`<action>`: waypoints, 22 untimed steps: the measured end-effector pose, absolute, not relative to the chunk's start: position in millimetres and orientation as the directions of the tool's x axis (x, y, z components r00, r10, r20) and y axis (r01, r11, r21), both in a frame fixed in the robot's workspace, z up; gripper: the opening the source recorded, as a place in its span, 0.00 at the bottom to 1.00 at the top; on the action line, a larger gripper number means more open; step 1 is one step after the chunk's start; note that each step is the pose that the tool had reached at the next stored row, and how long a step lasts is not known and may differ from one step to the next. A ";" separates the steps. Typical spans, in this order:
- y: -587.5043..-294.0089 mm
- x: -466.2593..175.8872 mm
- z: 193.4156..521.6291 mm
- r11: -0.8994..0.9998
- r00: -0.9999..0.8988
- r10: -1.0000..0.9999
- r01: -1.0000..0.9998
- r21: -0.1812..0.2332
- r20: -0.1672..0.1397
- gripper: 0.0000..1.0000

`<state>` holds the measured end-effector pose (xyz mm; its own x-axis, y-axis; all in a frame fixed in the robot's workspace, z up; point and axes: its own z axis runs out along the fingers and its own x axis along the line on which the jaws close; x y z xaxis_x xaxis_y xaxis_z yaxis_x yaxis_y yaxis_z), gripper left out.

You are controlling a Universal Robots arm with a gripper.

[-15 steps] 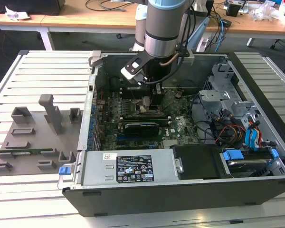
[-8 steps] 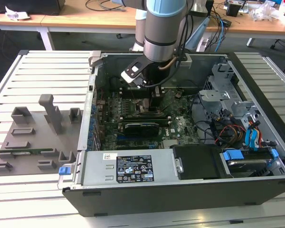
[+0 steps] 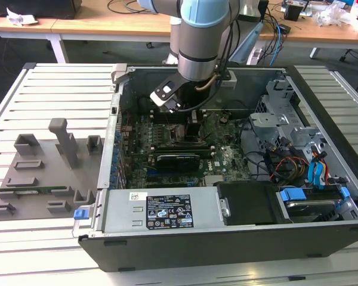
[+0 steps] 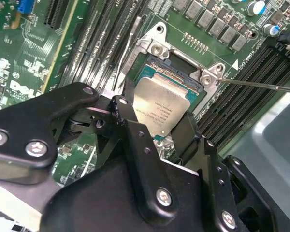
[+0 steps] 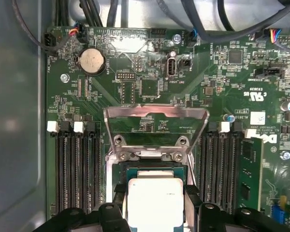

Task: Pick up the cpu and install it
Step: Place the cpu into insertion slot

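Silvery square cpu [image 4: 160, 108], level, over open socket [image 4: 153, 63]

The arm [image 3: 198, 42] is a silver-grey tube with a pale blue joint cap and a dark band near the wrist. Its gripper [image 4: 157, 116] is matte black, built of flat angular links (each pinned with silver cross-head screws [image 4: 164, 196]).

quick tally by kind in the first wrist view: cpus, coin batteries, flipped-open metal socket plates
cpu: 1
coin battery: 1
open metal socket plate: 1
total: 3
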<state>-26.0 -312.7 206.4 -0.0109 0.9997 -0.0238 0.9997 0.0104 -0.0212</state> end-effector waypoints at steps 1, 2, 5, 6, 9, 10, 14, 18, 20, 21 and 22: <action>-312.3 -26.6 204.9 0.010 -0.011 1.000 1.000 -0.021 -0.024 0.55; -312.3 -26.9 203.2 0.010 -0.011 1.000 1.000 -0.021 -0.024 0.55; -312.2 -27.0 200.4 0.010 -0.010 1.000 1.000 -0.021 -0.024 0.55; -312.2 -27.0 199.9 0.010 -0.011 1.000 1.000 -0.021 -0.024 0.55; -312.3 -27.0 198.6 0.010 -0.011 1.000 1.000 -0.021 -0.024 0.55; -312.3 -27.0 198.0 0.010 -0.011 1.000 1.000 -0.021 -0.024 0.55; -312.2 -27.0 197.1 0.010 -0.010 1.000 1.000 -0.021 -0.024 0.55; -312.2 -27.0 197.0 0.010 -0.010 1.000 1.000 -0.021 -0.024 0.62; -312.2 -27.0 197.1 0.010 -0.010 1.000 1.000 -0.021 -0.024 0.62; -311.7 -27.1 197.1 0.010 -0.010 1.000 1.000 -0.021 -0.024 0.62; -310.7 -27.0 197.1 0.010 -0.010 1.000 1.000 -0.021 -0.024 0.62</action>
<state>-27.0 -310.7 197.1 -0.0104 0.9997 -0.0238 0.9997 0.0099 -0.0213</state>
